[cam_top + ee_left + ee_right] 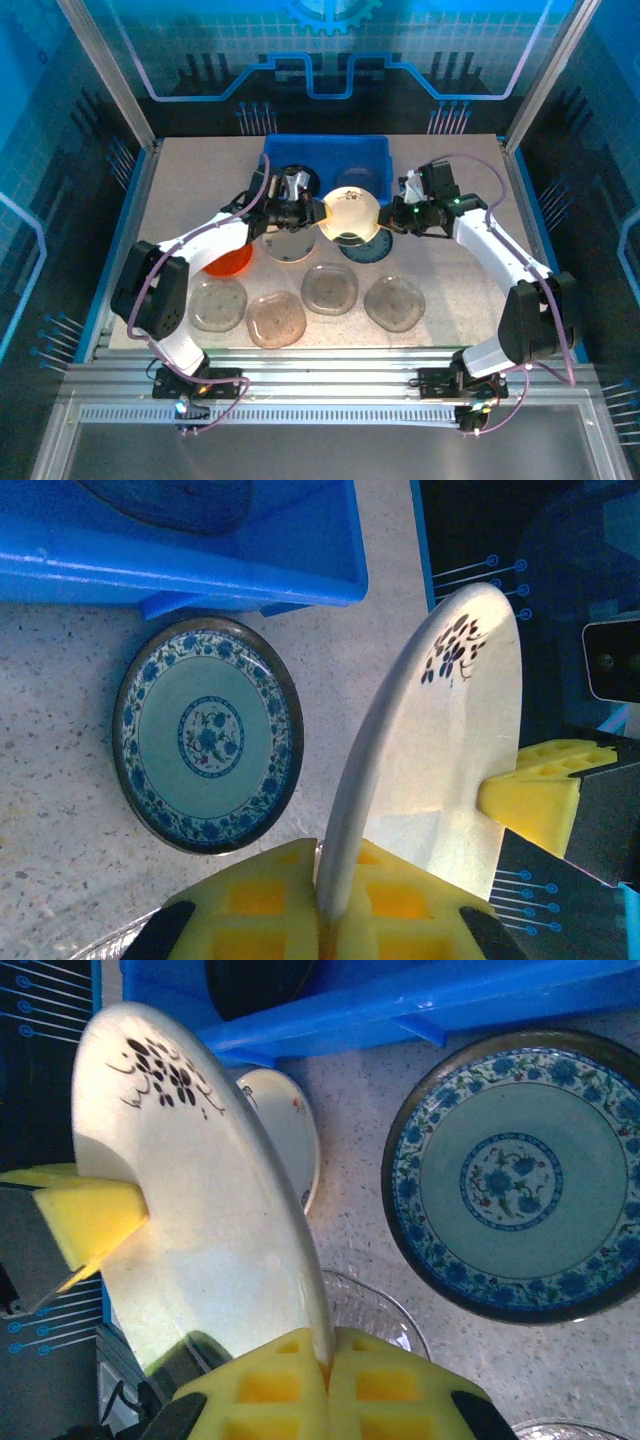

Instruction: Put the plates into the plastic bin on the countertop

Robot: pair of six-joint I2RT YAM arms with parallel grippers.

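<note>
already a black plate sits in the bin; left gripper and right gripper clamp a cream plate; others wait

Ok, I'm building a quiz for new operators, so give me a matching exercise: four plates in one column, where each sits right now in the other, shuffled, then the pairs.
Plates
1. cream plate
2. blue-patterned plate
3. black plate
4. orange-red plate

Places
A. inside the plastic bin
B. on the countertop, partly under the left arm
C. lifted, gripped at its rim by the left gripper and the right gripper
D. flat on the countertop beside the bin's wall

Pairs: 1-C, 2-D, 3-A, 4-B
</note>
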